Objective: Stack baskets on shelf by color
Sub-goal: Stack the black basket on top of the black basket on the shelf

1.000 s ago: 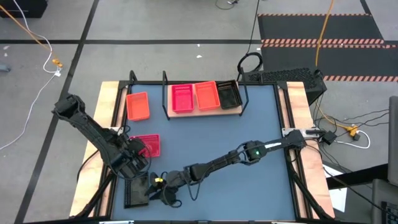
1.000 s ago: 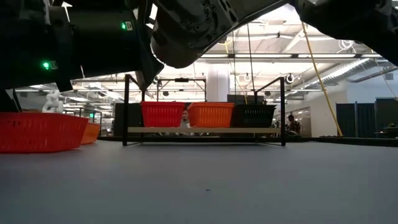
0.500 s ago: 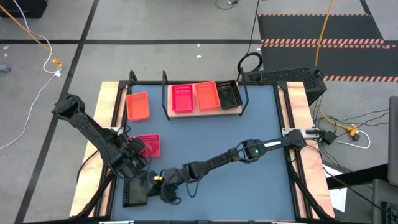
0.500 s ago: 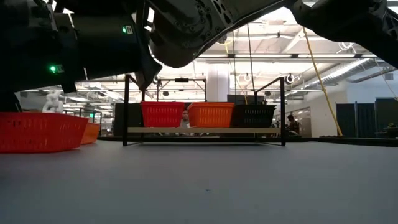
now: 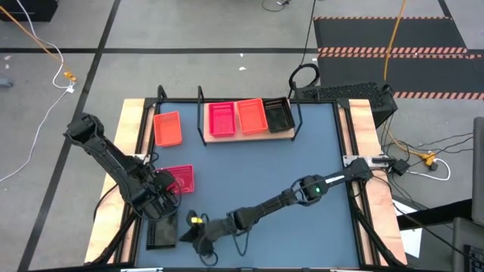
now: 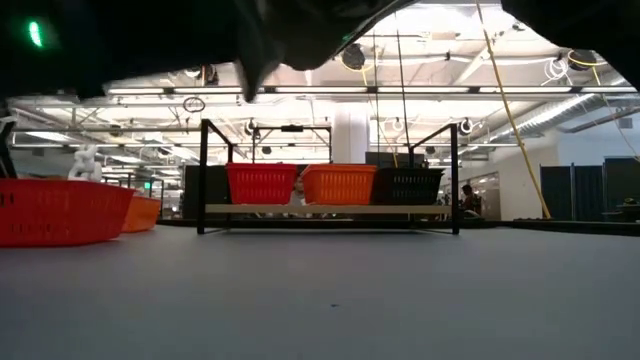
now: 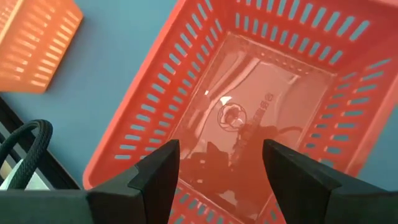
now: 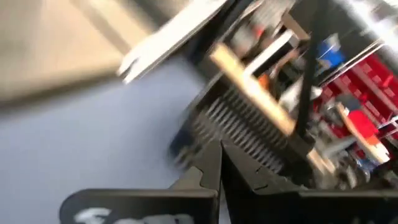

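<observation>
The shelf (image 5: 249, 137) stands at the table's far side and bears a pinkish-red basket (image 5: 221, 119), an orange one (image 5: 252, 115) and a black one (image 5: 278, 115). Another orange basket (image 5: 167, 128) lies left of it. My left gripper (image 7: 221, 174) hangs open over a pinkish-red basket (image 7: 249, 93) on the table's left. A black basket (image 5: 160, 234) lies near the front left corner, with my right gripper (image 5: 185, 239) shut at its right side. My right gripper has its shut fingers near the black basket's right-hand wall (image 8: 239, 146), coming roughly level from the table's right. The fingers are clear of the wall, with nothing between them.
The table's wooden side rails (image 5: 134, 128) run along left and right. Open blue tabletop (image 5: 280, 174) lies in the middle and to the right. The shelf's black wire frame (image 6: 203, 175) rises at both of its ends.
My right gripper has shut beside the black basket and risen a little. The black basket lies about where it was.
</observation>
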Robot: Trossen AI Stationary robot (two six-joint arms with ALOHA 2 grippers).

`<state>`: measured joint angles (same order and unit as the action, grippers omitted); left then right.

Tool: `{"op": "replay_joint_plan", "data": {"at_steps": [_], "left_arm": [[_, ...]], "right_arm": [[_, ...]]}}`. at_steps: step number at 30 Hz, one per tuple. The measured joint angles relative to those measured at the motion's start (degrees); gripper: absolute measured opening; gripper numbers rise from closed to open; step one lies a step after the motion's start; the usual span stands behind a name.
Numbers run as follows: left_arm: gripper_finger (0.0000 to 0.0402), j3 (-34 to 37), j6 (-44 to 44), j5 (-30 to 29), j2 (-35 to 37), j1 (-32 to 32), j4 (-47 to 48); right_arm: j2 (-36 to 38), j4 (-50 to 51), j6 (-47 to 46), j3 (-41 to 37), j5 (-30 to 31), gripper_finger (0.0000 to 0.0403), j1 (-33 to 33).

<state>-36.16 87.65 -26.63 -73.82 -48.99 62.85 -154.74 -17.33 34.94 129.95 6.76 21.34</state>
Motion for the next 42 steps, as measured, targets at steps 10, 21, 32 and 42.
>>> {"op": "replay_joint_plan", "data": {"at_steps": [10,21,32,42], "left_arm": [[0.0232,0.0,-0.4,5.7,0.0,-0.8,0.1],[0.0232,0.0,-0.6,4.5,0.0,-0.6,0.1],[0.0232,-2.2,-0.9,4.3,0.0,-0.6,2.6],[0.0232,-8.2,-0.9,-0.1,0.0,-0.9,8.2]], "right_arm": [[-1.8,-6.8,-4.5,-2.9,-3.9,0.0002,-5.2],[-1.6,-8.1,-4.9,-2.9,-3.8,0.0002,-4.9],[1.1,-5.4,-30.0,-2.8,-3.9,0.0018,-2.1],[3.0,-0.7,-52.1,-2.7,-5.6,0.0106,-2.3]]}}
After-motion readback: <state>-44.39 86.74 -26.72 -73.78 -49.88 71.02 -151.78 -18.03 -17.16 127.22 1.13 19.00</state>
